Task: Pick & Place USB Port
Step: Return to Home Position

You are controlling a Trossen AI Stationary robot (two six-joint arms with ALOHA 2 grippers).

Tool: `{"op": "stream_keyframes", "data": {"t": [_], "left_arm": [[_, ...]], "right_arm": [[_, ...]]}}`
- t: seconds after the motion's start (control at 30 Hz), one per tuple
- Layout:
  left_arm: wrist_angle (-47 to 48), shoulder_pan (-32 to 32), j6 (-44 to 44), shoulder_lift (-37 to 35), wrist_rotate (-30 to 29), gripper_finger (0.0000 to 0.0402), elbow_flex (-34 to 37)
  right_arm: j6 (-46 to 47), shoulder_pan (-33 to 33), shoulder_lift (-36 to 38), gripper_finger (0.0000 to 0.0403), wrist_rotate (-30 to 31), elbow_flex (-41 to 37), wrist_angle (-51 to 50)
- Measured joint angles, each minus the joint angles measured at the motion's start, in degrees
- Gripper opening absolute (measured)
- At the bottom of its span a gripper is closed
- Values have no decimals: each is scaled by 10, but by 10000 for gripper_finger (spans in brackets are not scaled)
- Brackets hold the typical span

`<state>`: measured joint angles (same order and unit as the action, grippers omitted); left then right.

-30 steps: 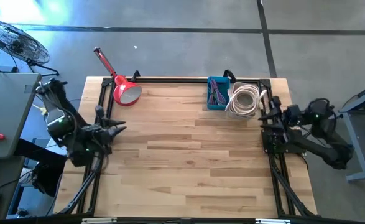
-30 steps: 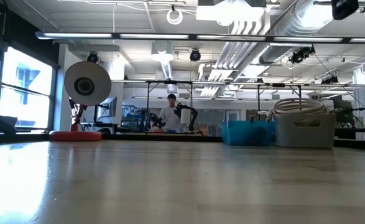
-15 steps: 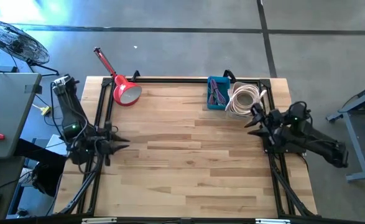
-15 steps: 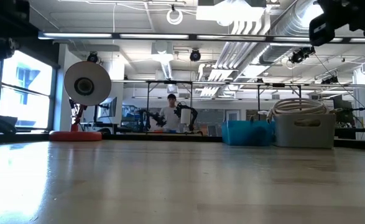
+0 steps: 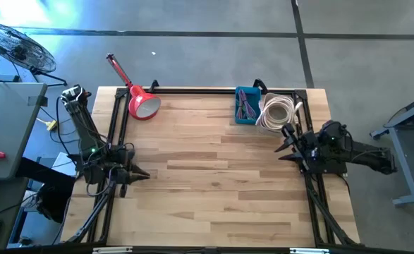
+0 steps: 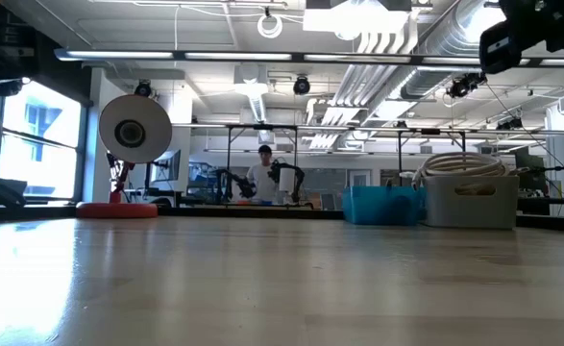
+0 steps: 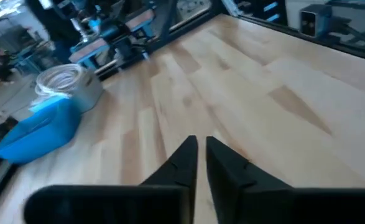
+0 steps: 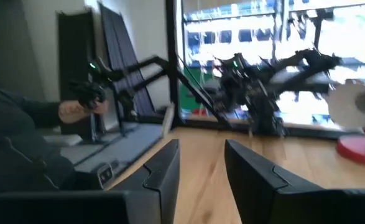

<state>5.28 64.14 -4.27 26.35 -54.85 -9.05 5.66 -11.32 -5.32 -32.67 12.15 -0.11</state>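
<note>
1. Fingers (image 7: 183, 163) of the left gripper (image 5: 140, 173) stand almost together, with only a thin slit between them and nothing held. Fingers (image 8: 163, 168) of the right gripper (image 5: 283, 144) stand apart with a clear gap, also holding nothing.
2. White cable (image 5: 276, 113): lies coiled inside the gray bin (image 5: 296, 99). In the low view its loops (image 6: 459, 163) rise above the bin's rim.
3. Purple cable (image 5: 247, 106): lies inside the blue bin (image 5: 240, 118).
4. Bins: the two stand side by side, touching or nearly so, at the far edge of the table (image 5: 214, 183), toward its right corner. The blue bin is on the left and the gray bin on the right.
5. Right gripper: sits above the right edge of the table, just in front of the gray bin, pointing inward across the wood. It is apart from both bins.
6. Left gripper: sits above the left edge of the table, pointing inward and well apart from the bins. Its wrist view shows the blue bin (image 7: 39, 130) and the gray bin (image 7: 86, 93) across the board.
7. Red lamp (image 5: 142, 104): stands at the far left corner of the table.
8. Surroundings: a fan (image 5: 16, 44) stands on the floor beyond the left corner. In the low view a person (image 6: 263, 178) shows far back in the room.
</note>
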Motion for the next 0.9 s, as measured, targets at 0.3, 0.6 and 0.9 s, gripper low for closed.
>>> {"op": "stream_keyframes", "data": {"t": [0.3,0.6,0.9], "left_arm": [[-52,0,20,0,-57,5,56],[-68,0,55,5,-27,1,78],[-68,0,25,5,-46,1,79]], "right_arm": [[-23,109,-80,119,151,0,-18],[-27,186,-167,119,257,0,11],[-61,235,-217,119,312,0,43]]}}
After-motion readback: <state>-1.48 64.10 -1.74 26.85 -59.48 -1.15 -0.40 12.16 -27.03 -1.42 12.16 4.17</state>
